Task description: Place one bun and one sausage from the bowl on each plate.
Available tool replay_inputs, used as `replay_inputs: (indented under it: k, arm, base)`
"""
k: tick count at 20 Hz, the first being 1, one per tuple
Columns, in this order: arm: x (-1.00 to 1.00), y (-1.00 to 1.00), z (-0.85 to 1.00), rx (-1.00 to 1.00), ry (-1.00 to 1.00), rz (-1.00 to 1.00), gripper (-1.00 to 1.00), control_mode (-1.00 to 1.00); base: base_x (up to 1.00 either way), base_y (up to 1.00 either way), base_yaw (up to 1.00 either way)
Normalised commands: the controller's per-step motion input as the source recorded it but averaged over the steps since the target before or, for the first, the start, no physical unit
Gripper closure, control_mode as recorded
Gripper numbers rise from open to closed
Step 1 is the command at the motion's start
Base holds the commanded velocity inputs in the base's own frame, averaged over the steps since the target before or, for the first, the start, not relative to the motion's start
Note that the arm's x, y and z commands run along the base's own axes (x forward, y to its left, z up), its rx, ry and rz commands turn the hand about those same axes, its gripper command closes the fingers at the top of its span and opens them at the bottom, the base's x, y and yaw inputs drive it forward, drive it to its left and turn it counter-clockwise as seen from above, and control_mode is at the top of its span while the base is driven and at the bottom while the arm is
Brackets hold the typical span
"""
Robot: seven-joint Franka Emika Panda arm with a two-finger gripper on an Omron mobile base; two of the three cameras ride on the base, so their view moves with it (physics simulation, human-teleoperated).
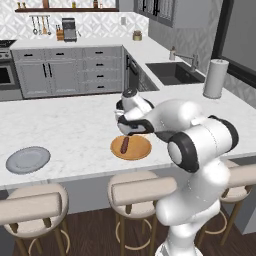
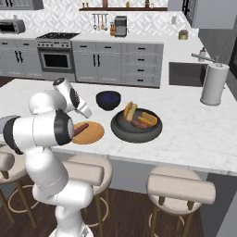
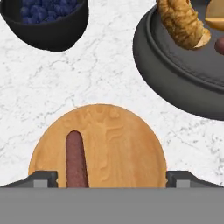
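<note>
One sausage (image 3: pixel 76 159) lies flat on the orange-tan wooden plate (image 3: pixel 122 148), toward the plate's side nearest the grey plate, with its long axis running along the wood grain. The fingers (image 3: pixel 111 178) hang just above this plate, spread wide to either edge of it, holding nothing; the sausage sits between them but apart from both tips. Beside the wooden plate, on the side away from the grey plate, stands the wide dark grey bowl (image 2: pixel 136 129), holding golden-tan buns (image 2: pixel 129 110) and at least one more sausage (image 2: pixel 139 124). Behind the wooden plate sits a smaller glossy navy bowl (image 2: pixel 108 99). The light grey plate (image 1: pixel 28 159) rests well apart from the wooden plate, along the same front edge of the white marble counter (image 1: pixel 75 125).
</note>
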Motion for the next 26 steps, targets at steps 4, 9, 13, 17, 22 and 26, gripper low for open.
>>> replay_inputs:
  k: [4,9,13,17,22,26]
  arm:
    - [0.28,-1.0,0.82,0.0,0.16,0.15,-1.0,-1.0]
    - [0.35,-0.99,0.58,0.01,0.22,0.17,-1.0,-1.0]
    - [0.58,-0.91,-0.06,0.07,0.26,0.24,-1.0,-1.0]
    - [0.29,-0.74,-0.06,0.24,-0.03,0.15,-1.0,-1.0]
    - [0.02,-0.05,-0.4,0.04,0.0,0.08,-1.0,-1.0]
    - [0.02,0.0,-0.51,0.0,0.0,0.04,-1.0,-1.0]
  base:
    - [0.0,0.0,0.0]
    - [0.0,0.0,0.0]
    - [0.0,0.0,0.0]
    - [0.0,0.0,0.0]
    - [0.0,0.0,0.0]
    - [0.0,0.0,0.0]
